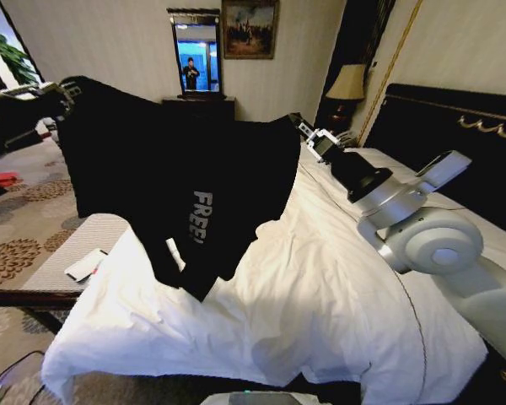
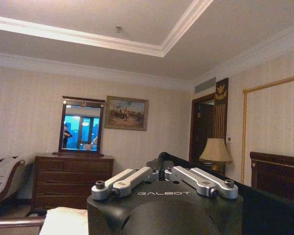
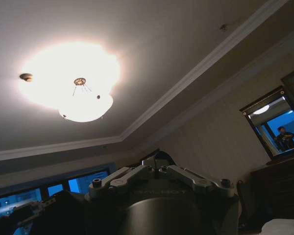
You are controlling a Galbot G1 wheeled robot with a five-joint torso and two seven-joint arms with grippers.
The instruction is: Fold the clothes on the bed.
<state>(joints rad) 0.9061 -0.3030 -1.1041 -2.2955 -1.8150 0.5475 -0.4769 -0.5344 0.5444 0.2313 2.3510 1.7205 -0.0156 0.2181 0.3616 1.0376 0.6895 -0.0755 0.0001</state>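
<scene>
Black T-shirt (image 1: pixel 177 169) aloft above the bed (image 1: pixel 320 295), pinched in both closed grippers, left (image 2: pixel 161 172) and right (image 3: pixel 156 166).

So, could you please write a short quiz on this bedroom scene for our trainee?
1. True or false: the T-shirt lies flat on the bed.
2. What holds the shirt's corners? A) one gripper B) both grippers C) a person
3. Which word is printed on the shirt?

Key:
1. False; it hangs in the air above the bed.
2. B: left gripper and right gripper, each at an upper corner.
3. FREE!
</scene>
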